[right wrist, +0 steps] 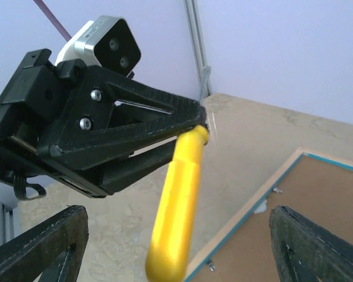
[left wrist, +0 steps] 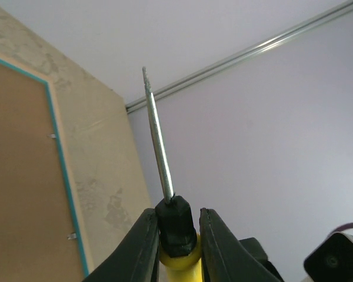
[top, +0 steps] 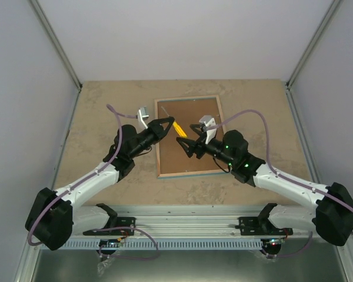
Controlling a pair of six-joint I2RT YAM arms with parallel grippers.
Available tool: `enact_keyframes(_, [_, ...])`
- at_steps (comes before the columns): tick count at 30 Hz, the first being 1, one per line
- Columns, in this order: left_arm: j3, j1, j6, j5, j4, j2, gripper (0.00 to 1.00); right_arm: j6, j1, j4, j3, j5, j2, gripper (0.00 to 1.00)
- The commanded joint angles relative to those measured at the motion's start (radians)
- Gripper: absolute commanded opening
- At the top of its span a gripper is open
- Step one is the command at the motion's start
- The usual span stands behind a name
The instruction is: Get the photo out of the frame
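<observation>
Plainly the frame (top: 177,160) lies brown back up — left pincer (top: 167,122) grips a screwdriver (right wrist: 176,200); right pincer (top: 186,137) gapes.

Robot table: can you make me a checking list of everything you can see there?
Surface: beige mottled table.
Job's things: turquoise-edged rectangular picture frame lies face down, brown backing board up; photo hidden.
Clutter: nothing seen.
Grippers: left gripper shut on yellow-handled screwdriver; right gripper open, near its handle.
Cables: purple cable loops over each arm.
Surroundings: pale walls, metal corner rails.
</observation>
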Motion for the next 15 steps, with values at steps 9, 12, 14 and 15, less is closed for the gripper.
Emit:
enact_keyframes(9, [-0.017,-0.031,0.009,0.023,0.13,-0.043,0.01,-0.054,0.085,0.168,0.052,0.18,0.091,0.67])
enact_keyframes(12, [-0.033,-0.034,-0.007,0.032,0.161,-0.041,0.01,-0.059,0.085,0.178,0.057,0.181,0.099,0.64])
enact_keyframes(14, [-0.036,-0.034,-0.014,0.037,0.172,-0.037,0.01,-0.06,0.085,0.188,0.057,0.174,0.102,0.61])
enact_keyframes(15, [-0.036,-0.035,-0.015,0.039,0.175,-0.035,0.01,-0.059,0.085,0.194,0.058,0.168,0.103,0.59])
